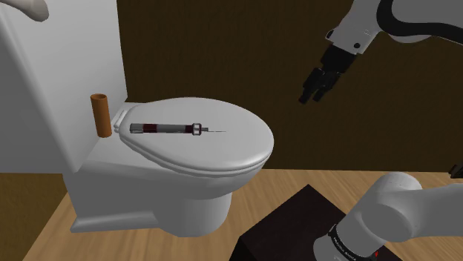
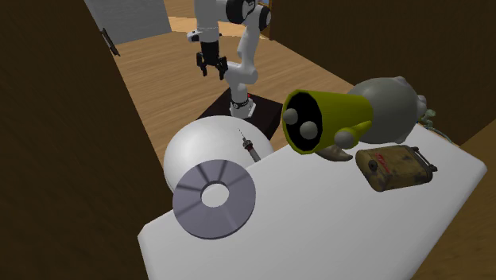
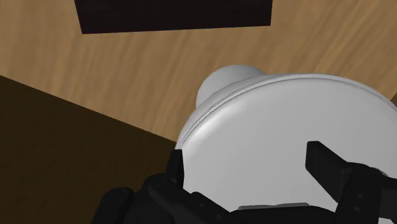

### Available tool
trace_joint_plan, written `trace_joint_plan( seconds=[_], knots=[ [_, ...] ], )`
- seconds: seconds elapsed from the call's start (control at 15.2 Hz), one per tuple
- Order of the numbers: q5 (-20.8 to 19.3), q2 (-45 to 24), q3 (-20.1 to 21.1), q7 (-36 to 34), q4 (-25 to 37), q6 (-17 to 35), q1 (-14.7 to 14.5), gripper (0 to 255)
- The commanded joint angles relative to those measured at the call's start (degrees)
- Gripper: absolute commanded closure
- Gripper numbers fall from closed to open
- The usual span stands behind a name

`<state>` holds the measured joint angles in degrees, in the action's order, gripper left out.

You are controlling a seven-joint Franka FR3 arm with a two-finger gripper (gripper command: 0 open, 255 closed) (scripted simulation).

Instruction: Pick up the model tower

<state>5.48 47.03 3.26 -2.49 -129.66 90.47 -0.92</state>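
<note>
gripper (image 1: 314, 97) spread, tower (image 1: 174, 128) flat on WC lid (image 1: 222, 152)

Slender grey-and-dark-red model tower (image 1: 175, 128) flat on white toilet lid (image 1: 245, 152).

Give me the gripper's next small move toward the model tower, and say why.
Probably carry the gripper toward the shoulder view's left and down, over the model tower. The tower lies flat on the toilet lid, the gripper hangs well above it and off to the side, and its fingers stand apart.
</note>
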Motion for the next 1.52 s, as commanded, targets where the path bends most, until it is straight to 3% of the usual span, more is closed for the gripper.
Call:
trace_joint_plan(
  seconds=[0.0,0.79,1.45],
  knots=[
    [0.0,0.0,0.0,0.0,0.0,0.0,0.0,0],
    [-2.5,-24.0,12.7,-4.4,14.0,5.6,-3.3,0],
    [-12.2,-47.0,22.4,-10.9,31.5,4.4,-7.0,0]
  ],
)
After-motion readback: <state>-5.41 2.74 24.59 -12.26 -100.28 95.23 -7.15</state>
